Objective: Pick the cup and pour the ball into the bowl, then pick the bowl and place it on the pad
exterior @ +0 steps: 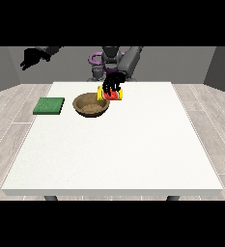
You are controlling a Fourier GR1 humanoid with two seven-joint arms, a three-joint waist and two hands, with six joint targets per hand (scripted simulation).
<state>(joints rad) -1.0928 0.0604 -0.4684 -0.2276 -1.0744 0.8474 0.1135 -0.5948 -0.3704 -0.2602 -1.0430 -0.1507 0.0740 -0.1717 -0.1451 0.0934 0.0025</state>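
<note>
1. From my remote station I watched the robot (115, 57) stand behind the white table (133, 149), both arms in the front view.
2. The hand at the view's right (113, 83) was down over the cup (112, 94), its black fingers curled across the top of it, grasping it.
3. The cup, red with yellow at its ends, lay tipped on its side, its left end just beside the right rim of the bowl (91, 104).
4. I could not make out the ball: the fingers and the cup's body hid whatever was inside, and nothing I could tell apart showed in the bowl's hollow.
5. The brown bowl sat upright on the table near the far edge, left of centre, between the cup and the pad.
6. The green pad (49, 106) lay flat near the table's left edge, apart from the bowl, with bare table between them.
7. The hand at the view's left (33, 57) hung raised well above and beyond the table's far left corner, holding nothing; whether its fingers were straight or curled I could not tell.
</note>
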